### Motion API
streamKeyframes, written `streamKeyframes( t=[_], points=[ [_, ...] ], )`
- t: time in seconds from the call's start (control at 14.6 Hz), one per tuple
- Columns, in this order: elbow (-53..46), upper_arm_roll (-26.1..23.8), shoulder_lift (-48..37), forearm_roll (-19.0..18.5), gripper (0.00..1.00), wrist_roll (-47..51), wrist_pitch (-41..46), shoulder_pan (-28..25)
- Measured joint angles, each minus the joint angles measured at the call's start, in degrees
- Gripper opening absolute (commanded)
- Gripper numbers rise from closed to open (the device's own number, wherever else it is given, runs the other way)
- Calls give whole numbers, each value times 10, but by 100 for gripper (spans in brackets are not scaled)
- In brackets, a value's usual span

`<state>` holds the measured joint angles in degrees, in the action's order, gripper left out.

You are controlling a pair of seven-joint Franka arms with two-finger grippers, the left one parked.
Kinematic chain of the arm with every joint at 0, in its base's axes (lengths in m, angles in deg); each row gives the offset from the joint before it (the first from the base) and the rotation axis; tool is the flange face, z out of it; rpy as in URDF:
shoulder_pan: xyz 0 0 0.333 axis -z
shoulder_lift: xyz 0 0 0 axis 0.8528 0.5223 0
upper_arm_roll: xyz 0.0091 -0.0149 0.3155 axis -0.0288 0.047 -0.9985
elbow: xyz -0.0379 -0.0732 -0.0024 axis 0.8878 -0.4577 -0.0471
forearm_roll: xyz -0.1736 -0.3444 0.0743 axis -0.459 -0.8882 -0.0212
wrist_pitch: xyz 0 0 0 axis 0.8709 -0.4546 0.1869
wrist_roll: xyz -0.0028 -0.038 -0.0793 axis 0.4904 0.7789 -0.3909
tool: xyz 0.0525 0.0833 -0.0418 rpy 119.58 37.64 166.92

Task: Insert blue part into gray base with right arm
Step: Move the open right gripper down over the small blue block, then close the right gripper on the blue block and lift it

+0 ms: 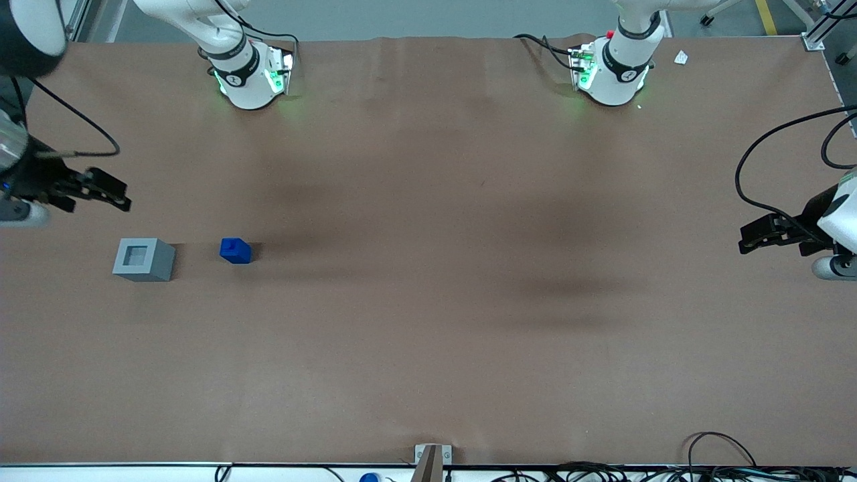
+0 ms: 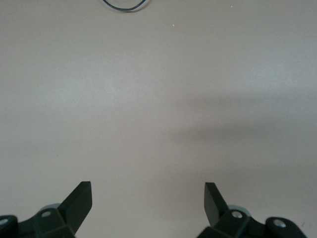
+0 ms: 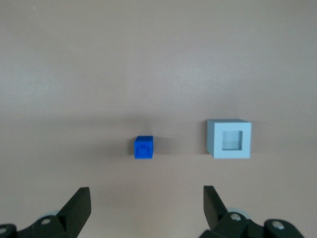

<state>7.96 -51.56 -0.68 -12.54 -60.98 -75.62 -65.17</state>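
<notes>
Gray base point(image 1: 143, 260) — socket up — beside bright blue part point(image 1: 235, 251); gripper point(image 1: 114, 192) spread wide, above table.

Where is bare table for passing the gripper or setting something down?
Bare: the strip between blue part and gray base, the middle of the table, and the stretch nearer the front camera. The open gripper hangs above the base, holding nothing. Nowhere is crowded.

A: What colour is the small plastic block point(image 1: 235, 250)?
B: Bright blue, unpatterned. The cube-shaped base point(image 1: 143, 260) is light gray.
A: And the tabletop point(image 1: 428, 335)?
B: Plain brown. Farther from the camera than the cube, the two-finger gripper point(image 1: 114, 191) is black.
</notes>
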Motion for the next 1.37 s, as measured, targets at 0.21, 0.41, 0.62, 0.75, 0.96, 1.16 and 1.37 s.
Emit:
streamKeyframes(
  t=[0.21, 0.41, 0.62, 0.75, 0.96, 1.16, 1.37],
  points=[
    [77, 0, 11, 5, 100, 0, -95, -5],
    [161, 0, 13, 6, 100, 0, -186, -17],
    [212, 0, 23, 6, 97, 1, -240, -22],
    [224, 0, 36, 6, 95, 1, -258, -22],
    [233, 0, 65, 6, 93, 1, -290, -22],
    [257, 0, 100, 6, 87, 1, -346, -22],
    [262, 0, 131, 6, 85, 0, -363, -22]
  ],
)
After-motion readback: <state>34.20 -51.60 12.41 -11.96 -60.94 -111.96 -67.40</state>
